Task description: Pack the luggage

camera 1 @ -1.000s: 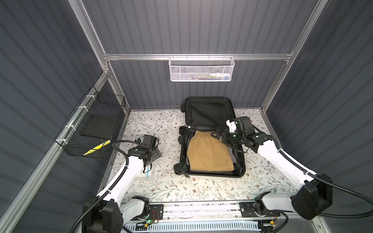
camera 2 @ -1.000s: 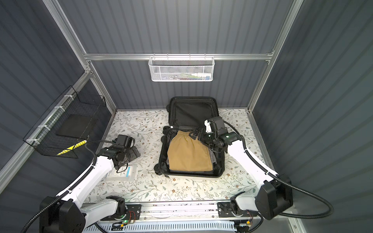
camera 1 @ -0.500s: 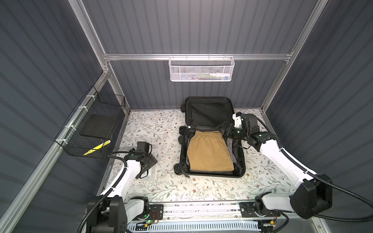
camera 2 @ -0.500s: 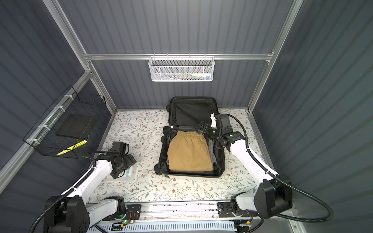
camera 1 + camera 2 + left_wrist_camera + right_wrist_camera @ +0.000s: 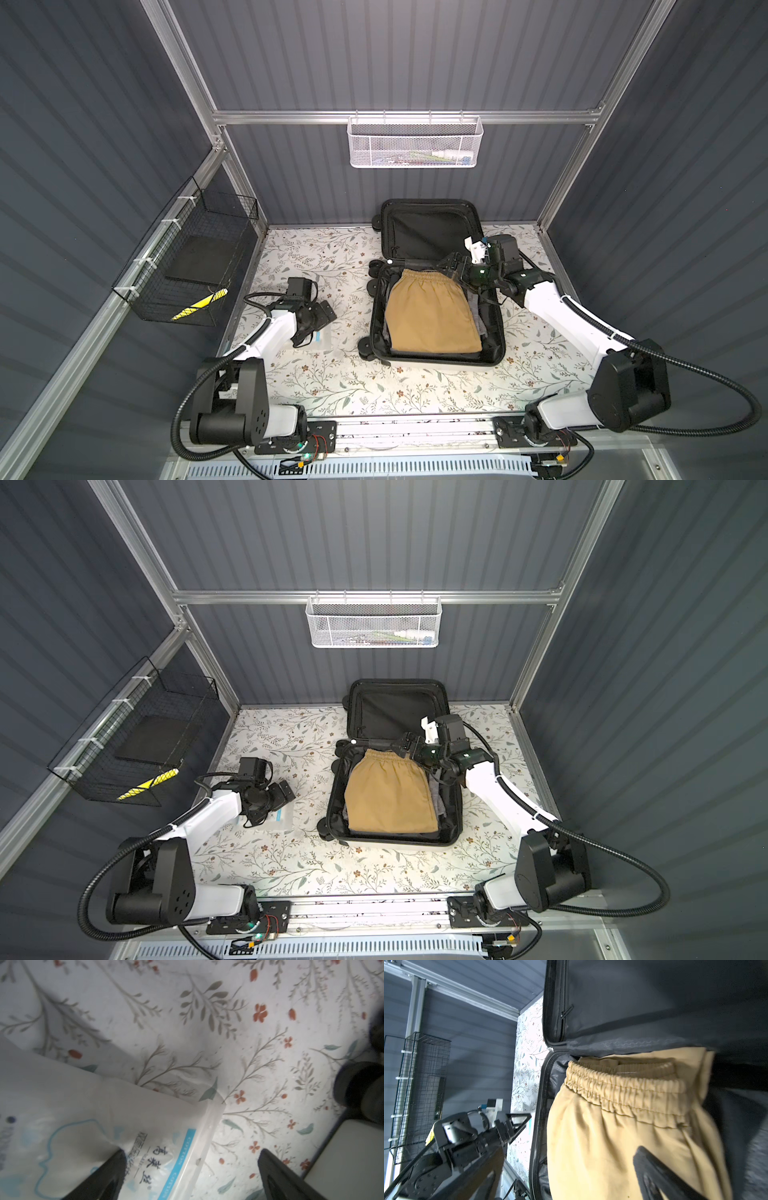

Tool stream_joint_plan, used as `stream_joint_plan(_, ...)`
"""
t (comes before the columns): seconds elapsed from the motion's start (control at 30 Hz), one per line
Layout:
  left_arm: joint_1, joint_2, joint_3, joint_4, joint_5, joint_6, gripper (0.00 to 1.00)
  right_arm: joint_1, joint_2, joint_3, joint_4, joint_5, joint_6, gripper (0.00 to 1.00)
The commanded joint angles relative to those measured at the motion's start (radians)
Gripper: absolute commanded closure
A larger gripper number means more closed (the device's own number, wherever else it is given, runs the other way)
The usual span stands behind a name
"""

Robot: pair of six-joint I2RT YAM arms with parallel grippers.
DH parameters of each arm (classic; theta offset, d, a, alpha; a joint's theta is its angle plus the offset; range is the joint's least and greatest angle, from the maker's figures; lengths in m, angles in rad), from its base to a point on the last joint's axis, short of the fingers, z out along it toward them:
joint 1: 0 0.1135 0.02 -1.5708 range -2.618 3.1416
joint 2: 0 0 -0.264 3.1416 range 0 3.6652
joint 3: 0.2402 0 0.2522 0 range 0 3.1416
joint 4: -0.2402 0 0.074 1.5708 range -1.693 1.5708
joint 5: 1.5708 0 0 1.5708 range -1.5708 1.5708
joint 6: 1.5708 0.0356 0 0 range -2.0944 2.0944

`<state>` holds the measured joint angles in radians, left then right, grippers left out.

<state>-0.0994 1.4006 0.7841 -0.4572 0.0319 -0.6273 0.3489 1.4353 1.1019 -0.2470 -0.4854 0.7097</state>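
Observation:
The luggage lies open on the table, its black-lined lid propped against the back wall. Folded tan shorts lie in its base on a grey garment. My right gripper hangs open just above the shorts' waistband at the far right corner, holding nothing. My left gripper is open low over a white plastic packet left of the luggage. The packet's sealed edge lies between its fingers.
A black wire basket on the left wall holds a flat black object and a yellow-black item. A white mesh basket with small items hangs on the back rail. A luggage wheel stands near the left gripper. A floral cover lies on the table.
The left gripper dipped toward the front over the packet, then came back toward the luggage side. The right gripper stayed by the shorts' waistband with only a small shift. Both stayed open.

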Motion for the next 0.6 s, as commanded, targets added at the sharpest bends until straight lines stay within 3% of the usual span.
stream_joint_plan(0.0,-0.047,0.087,0.064,0.083,0.094,0.019,0.0,0.036,0.028,0.039,0.011,-0.032,0.004,0.01)
stream_joint_plan(0.13,-0.08,0.182,0.187,0.078,0.093,0.035,0.0,0.088,0.058,0.086,-0.002,-0.034,-0.001,0.01)
stream_joint_plan(0.3,-0.078,0.19,0.302,-0.007,0.054,0.096,0.0,0.167,0.094,0.145,-0.018,-0.026,-0.013,0.01)
stream_joint_plan(0.57,-0.022,0.078,0.238,-0.074,-0.049,0.096,0.0,0.315,0.219,0.284,-0.057,0.026,-0.012,0.01)
